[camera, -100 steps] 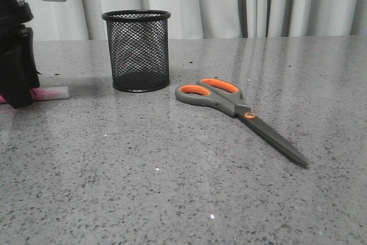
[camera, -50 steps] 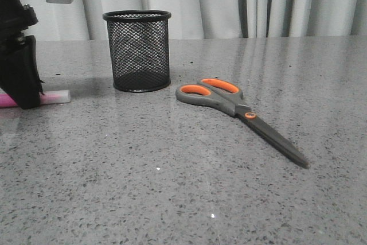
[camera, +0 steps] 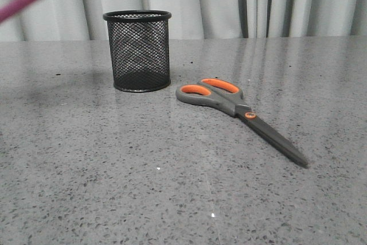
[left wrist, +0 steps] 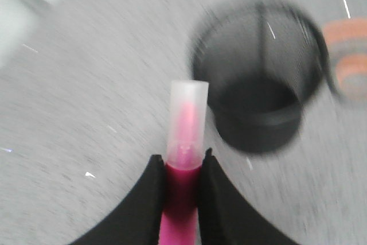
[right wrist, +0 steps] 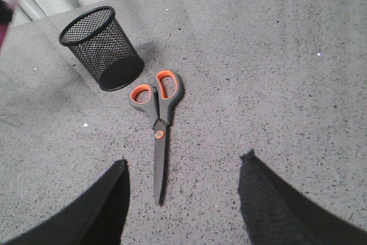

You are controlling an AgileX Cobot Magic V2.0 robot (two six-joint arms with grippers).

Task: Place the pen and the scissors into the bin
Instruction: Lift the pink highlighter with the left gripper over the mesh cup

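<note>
— We're looking over a grey speckled counter (camera: 114, 159) before pale curtains (camera: 229, 1); where's everything lying?

— Scissors (camera: 238, 109) are lying flat beside the bin (camera: 137, 50). Our left gripper (left wrist: 182, 162) is clamping the pen (left wrist: 186, 136) in the air; our right gripper (right wrist: 183, 170) is hanging wide apart.

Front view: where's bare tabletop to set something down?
Bare: the near strip in front of the grey orange-looped scissors, and left of the black wire-mesh cup. Tightest: the small gap between cup and scissor handles.
</note>
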